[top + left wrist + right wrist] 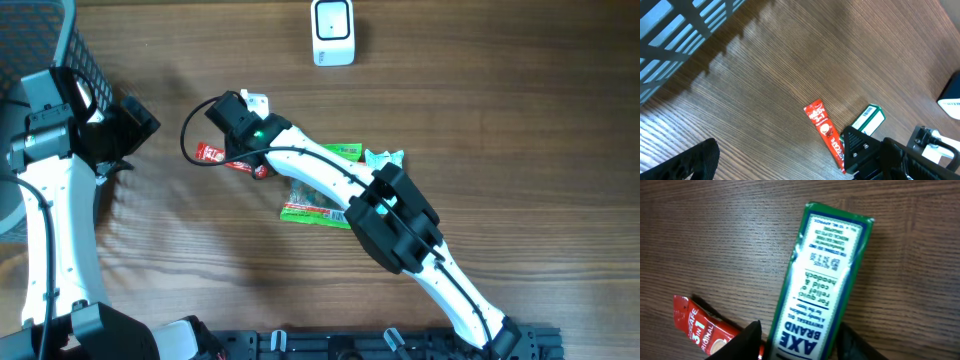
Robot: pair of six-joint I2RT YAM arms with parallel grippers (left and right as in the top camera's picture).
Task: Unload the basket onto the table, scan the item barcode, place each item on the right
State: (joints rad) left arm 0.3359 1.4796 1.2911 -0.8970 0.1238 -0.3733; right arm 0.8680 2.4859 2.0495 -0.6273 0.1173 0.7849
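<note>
A green and white Axe Brand box [825, 270] lies lengthwise between the fingers of my right gripper [800, 340], which press on both of its long sides. From above, the right gripper [248, 106] sits left of centre with the box's end [257, 101] sticking out. The left wrist view shows the same box [867, 120] poking out of the black gripper. A white scanner [333, 32] stands at the far edge of the table. My left gripper [125, 140] hangs open by the basket, both fingertips [690, 162] showing, nothing between its fingers.
A red Nescafe sachet [225, 157] lies just beside the box, also seen as the sachet [695, 325]. Green packets [315, 212] and a teal wrapper [385, 157] lie under the right arm. A blue wire basket [40, 40] fills the far left corner.
</note>
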